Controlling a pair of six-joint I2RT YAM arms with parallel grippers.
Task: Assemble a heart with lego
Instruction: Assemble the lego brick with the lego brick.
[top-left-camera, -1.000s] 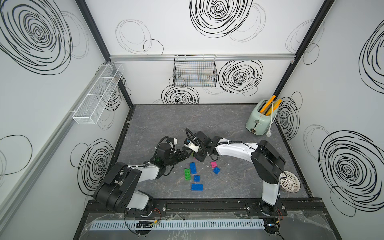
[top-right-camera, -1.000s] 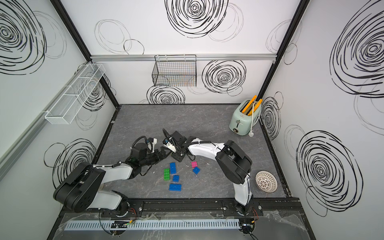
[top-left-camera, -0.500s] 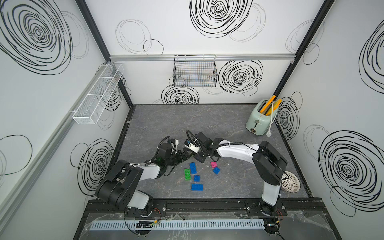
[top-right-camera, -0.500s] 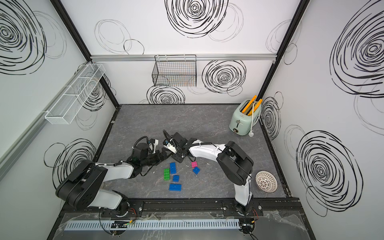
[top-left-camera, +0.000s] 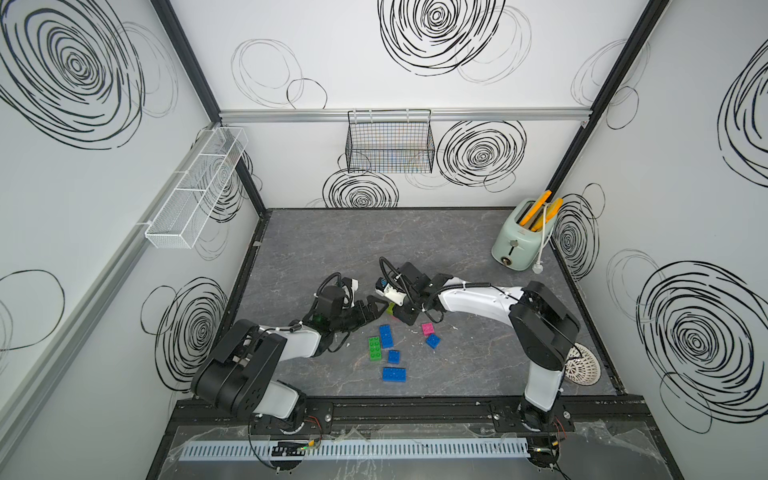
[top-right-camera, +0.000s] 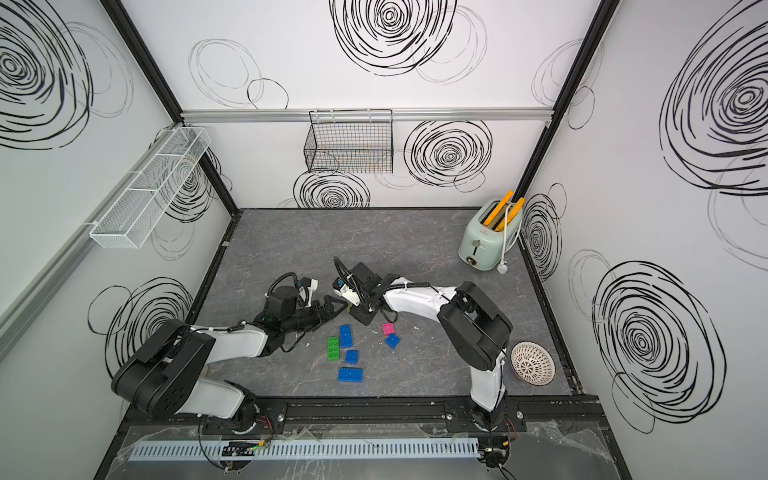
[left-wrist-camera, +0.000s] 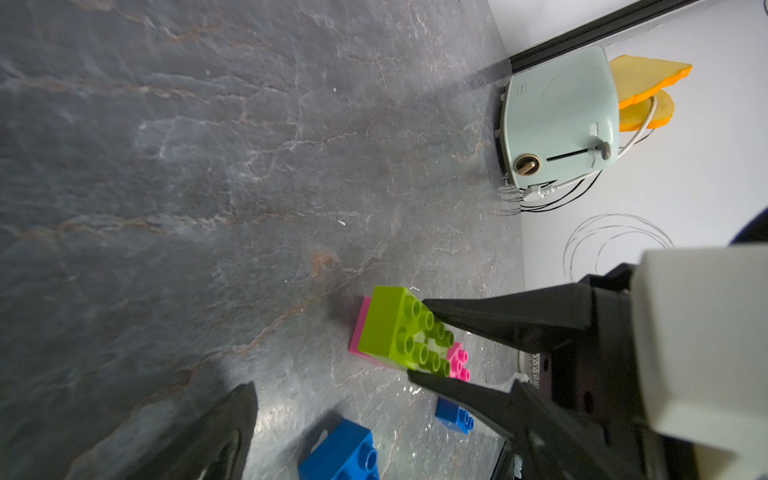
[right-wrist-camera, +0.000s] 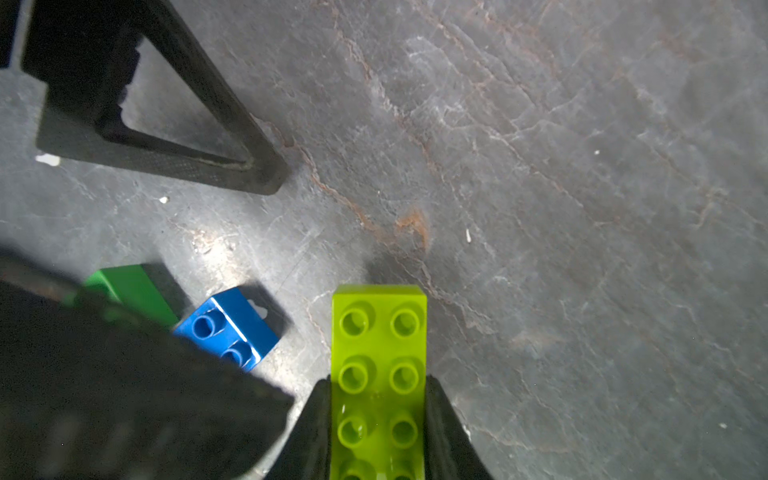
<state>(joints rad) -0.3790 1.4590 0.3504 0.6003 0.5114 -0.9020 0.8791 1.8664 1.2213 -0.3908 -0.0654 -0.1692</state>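
A: Right gripper (right-wrist-camera: 377, 379)?
B: I've got it clamped on the lime brick (right-wrist-camera: 378, 328), stacked on a pink brick (left-wrist-camera: 356, 332), on the table (top-left-camera: 415, 249).
A: Left gripper (top-left-camera: 374, 311)?
B: Wide, empty, just beside. I see loose lego (top-left-camera: 386, 336) nearby, blue, green and pink, toward the front rail.

White walls (top-left-camera: 478, 75) with black scribbled spirals enclose a grey marbled floor (top-left-camera: 365, 249); a black wire basket (top-left-camera: 390, 145) and a white mesh shelf (top-left-camera: 195, 195) hang there.

Place: robot lab test cell
Walls: white panels (top-left-camera: 340, 50) with black swirls, black frame posts (top-left-camera: 187, 66)
Mounting: left arm (top-left-camera: 299, 343), right arm (top-left-camera: 478, 299) bolted to front rail (top-left-camera: 415, 409)
Props: toaster (top-left-camera: 519, 241), wire basket (top-left-camera: 390, 145)
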